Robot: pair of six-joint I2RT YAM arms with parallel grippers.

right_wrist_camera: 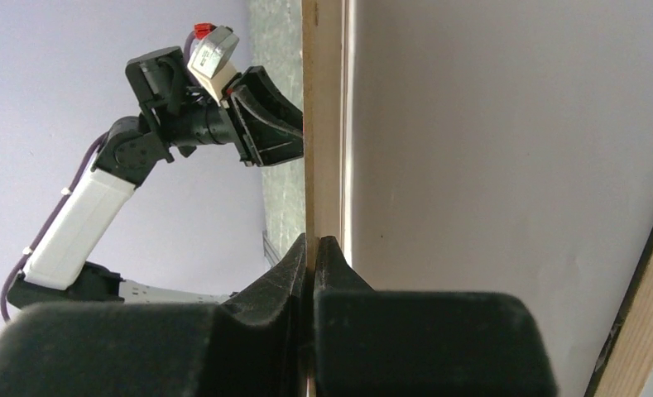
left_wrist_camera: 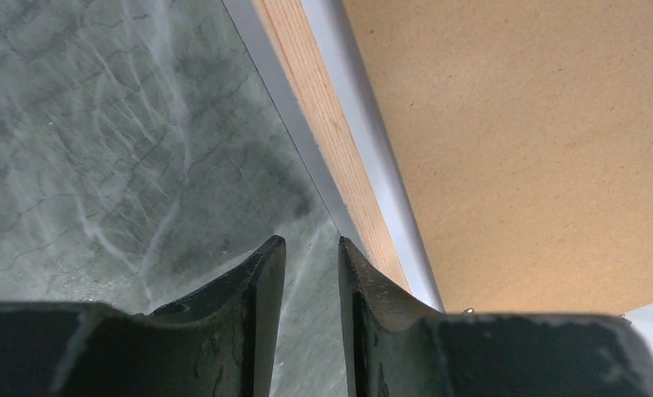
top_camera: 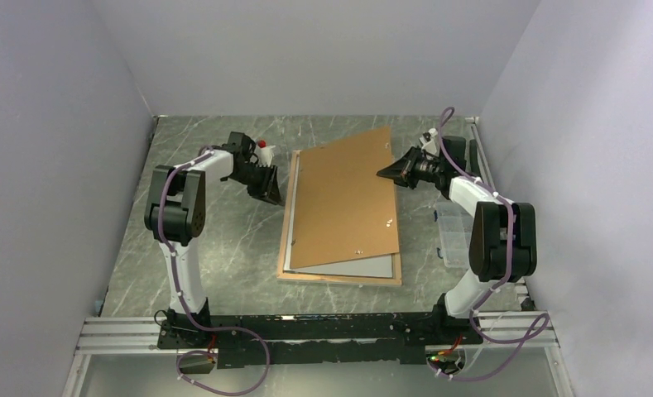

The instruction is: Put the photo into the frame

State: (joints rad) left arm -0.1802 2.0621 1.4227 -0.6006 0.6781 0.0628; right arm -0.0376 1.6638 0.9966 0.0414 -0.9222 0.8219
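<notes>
The frame (top_camera: 339,278) lies flat on the table with its pale wood back up. A pale grey sheet (top_camera: 372,266) lies in it, and no printed photo face shows. The plain brown backing board (top_camera: 343,198) rests on top, tilted, with its right edge lifted. My right gripper (top_camera: 386,174) is shut on that right edge (right_wrist_camera: 323,124); in the right wrist view the gripper (right_wrist_camera: 313,241) pinches the thin board. My left gripper (top_camera: 273,194) is open and empty, over the table just left of the frame's left rail (left_wrist_camera: 331,124); it also shows in the left wrist view (left_wrist_camera: 310,248).
A clear plastic box (top_camera: 453,236) stands on the table right of the frame, beside the right arm. Grey walls close in on three sides. A metal rail (top_camera: 306,331) carries both arm bases at the near edge.
</notes>
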